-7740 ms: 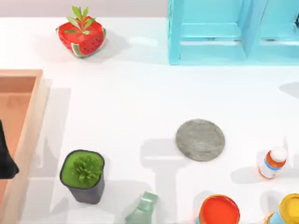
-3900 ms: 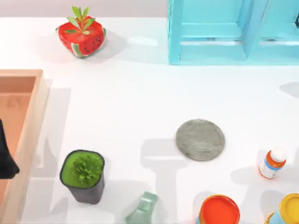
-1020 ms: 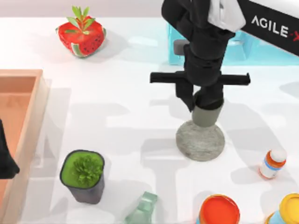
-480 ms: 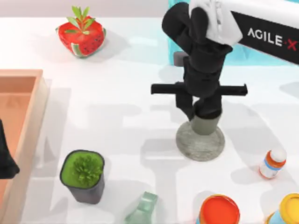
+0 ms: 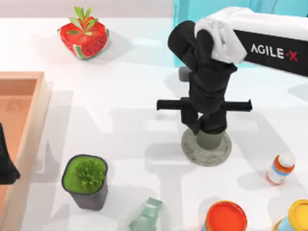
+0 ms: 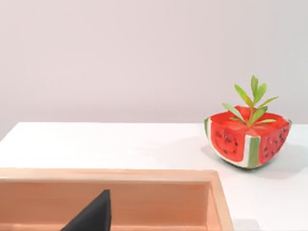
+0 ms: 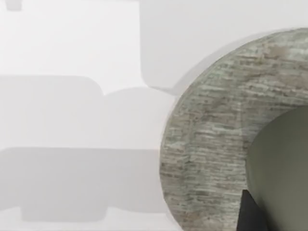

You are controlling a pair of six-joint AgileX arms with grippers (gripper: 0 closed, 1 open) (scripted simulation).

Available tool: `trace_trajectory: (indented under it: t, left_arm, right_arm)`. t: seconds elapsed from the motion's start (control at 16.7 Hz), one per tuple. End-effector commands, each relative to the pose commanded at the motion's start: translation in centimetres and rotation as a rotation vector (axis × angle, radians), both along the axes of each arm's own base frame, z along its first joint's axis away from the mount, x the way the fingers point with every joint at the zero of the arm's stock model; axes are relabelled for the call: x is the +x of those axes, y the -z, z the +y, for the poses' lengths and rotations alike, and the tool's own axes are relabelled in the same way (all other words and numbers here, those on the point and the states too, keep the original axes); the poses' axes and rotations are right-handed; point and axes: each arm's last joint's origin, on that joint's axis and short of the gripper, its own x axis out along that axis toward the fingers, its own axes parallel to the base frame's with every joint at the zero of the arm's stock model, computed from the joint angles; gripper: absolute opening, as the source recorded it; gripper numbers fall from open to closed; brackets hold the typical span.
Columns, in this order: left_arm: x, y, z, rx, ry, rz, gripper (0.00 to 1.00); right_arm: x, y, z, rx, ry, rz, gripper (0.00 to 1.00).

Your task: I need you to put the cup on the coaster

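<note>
The grey-green cup (image 5: 210, 139) hangs upright from my right gripper (image 5: 211, 130), low over the middle of the coaster (image 5: 191, 149); whether its base touches the coaster I cannot tell. The coaster is a flat round disc of mottled grey stone. My right gripper is shut on the cup, and its dark fingers show from above at the cup's rim. In the right wrist view the cup's wall (image 7: 284, 168) sits close over the coaster (image 7: 207, 159), with a dark fingertip (image 7: 250, 214) beside it. My left gripper (image 5: 5, 163) stays parked over the wooden tray at the left edge.
A wooden tray (image 5: 29, 115) lies on the left. A watermelon planter (image 5: 83, 36) stands at the back left and a turquoise cabinet (image 5: 179, 9) at the back. In front are a dark plant pot (image 5: 85, 179), a pale green glassy object (image 5: 147, 216), an orange lid (image 5: 225, 216), a yellow jar (image 5: 298, 216) and a small bottle (image 5: 280, 168).
My right arm came in from the back right carrying the cup. Over the last second it has lowered the cup towards the coaster's middle. The left arm has not moved.
</note>
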Motion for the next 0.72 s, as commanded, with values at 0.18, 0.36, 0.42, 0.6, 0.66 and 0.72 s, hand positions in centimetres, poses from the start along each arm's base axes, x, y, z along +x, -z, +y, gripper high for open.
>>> trace_trajectory:
  t: [0.18,0.36,0.42,0.6,0.66,0.72]
  left_arm:
    - [0.0,0.0,0.0,0.0,0.0,0.0,1.0]
    - [0.0,0.0,0.0,0.0,0.0,0.0,1.0]
    - [0.0,0.0,0.0,0.0,0.0,0.0,1.0]
    - [0.0,0.0,0.0,0.0,0.0,0.0,1.0]
    - [0.0,0.0,0.0,0.0,0.0,0.0,1.0]
    - [0.0,0.0,0.0,0.0,0.0,0.0,1.0]
  right_arm:
    - [0.0,0.0,0.0,0.0,0.0,0.0,0.15]
    - [0.0,0.0,0.0,0.0,0.0,0.0,0.38]
    - [0.0,0.0,0.0,0.0,0.0,0.0,0.45]
    - [0.0,0.0,0.0,0.0,0.0,0.0,0.68]
    - [0.0,0.0,0.0,0.0,0.0,0.0,0.75]
    - [0.0,0.0,0.0,0.0,0.0,0.0,0.83]
